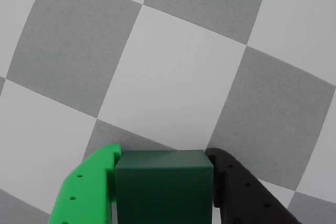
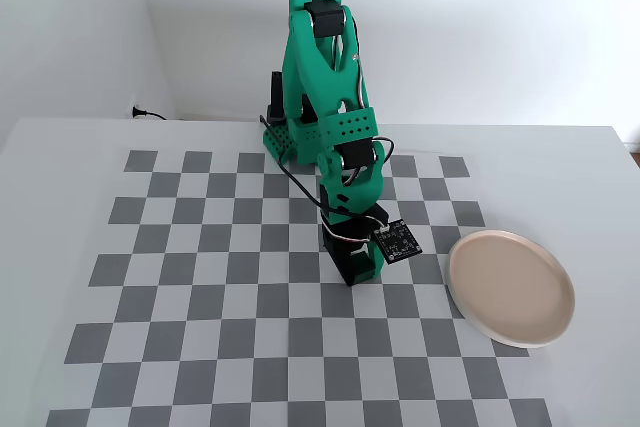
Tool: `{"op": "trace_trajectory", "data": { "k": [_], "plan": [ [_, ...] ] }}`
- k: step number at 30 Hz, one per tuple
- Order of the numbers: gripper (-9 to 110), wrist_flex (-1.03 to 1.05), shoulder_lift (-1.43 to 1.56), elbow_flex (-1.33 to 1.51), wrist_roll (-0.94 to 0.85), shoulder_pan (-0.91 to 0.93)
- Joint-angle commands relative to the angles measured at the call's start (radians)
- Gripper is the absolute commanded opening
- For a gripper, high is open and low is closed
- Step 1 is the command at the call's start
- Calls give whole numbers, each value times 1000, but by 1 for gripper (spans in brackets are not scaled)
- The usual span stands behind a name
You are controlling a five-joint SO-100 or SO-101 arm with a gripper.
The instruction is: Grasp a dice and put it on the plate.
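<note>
In the wrist view the dark green dice [image 1: 164,187] sits between my bright green finger [image 1: 89,187] and my black finger [image 1: 236,187]; both press its sides. My gripper [image 1: 164,155] is shut on the dice over the checkered board. In the fixed view my gripper [image 2: 348,269] points down, low over the middle of the board, and the dice is hidden behind it. I cannot tell whether the dice touches the board. The pinkish-beige plate [image 2: 510,287] lies to the right of the gripper, about two squares away, and is empty.
The grey and white checkered board [image 2: 200,277] covers the table. The green arm's base [image 2: 285,137] stands at the board's far edge. A small circuit board [image 2: 397,240] hangs at the wrist. White walls stand behind and to the left.
</note>
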Motion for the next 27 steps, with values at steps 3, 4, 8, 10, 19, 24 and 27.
{"op": "trace_trajectory", "data": {
  "k": [3, 4, 8, 10, 19, 24, 27],
  "plan": [
    [-4, 74, 124, -164, -8, -64],
    [-4, 91, 133, -184, -6, -78],
    [-4, 127, 170, -244, -8, -147],
    [-4, 140, 183, -268, -8, -186],
    [-4, 114, 120, -370, 28, -359],
    [-4, 94, 32, -448, 63, -436],
    [-4, 106, -20, -514, 80, -463]
  ]
}}
